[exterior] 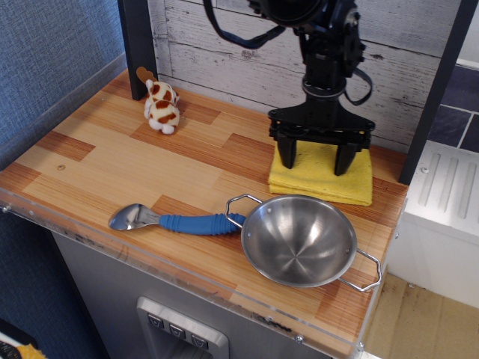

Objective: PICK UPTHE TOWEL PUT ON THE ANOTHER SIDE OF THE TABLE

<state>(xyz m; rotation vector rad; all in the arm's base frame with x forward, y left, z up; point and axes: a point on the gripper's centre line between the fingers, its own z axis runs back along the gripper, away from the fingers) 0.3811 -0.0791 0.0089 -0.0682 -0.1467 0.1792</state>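
Note:
The yellow towel (320, 181) lies flat on the wood-plank table (112, 161) at its back right, close to the wall and the right edge. My gripper (315, 160) stands upright right over it. Its two black fingers (287, 155) are spread wide apart, and both tips rest on the towel's back half. Nothing is pinched between the fingers. The towel's back edge is hidden behind the gripper.
A steel bowl (299, 239) with wire handles sits just in front of the towel. A blue-handled spoon (176, 221) lies to the bowl's left. A small spotted toy dog (161, 105) sits at the back left beside a dark post (138, 45). A plank wall runs behind.

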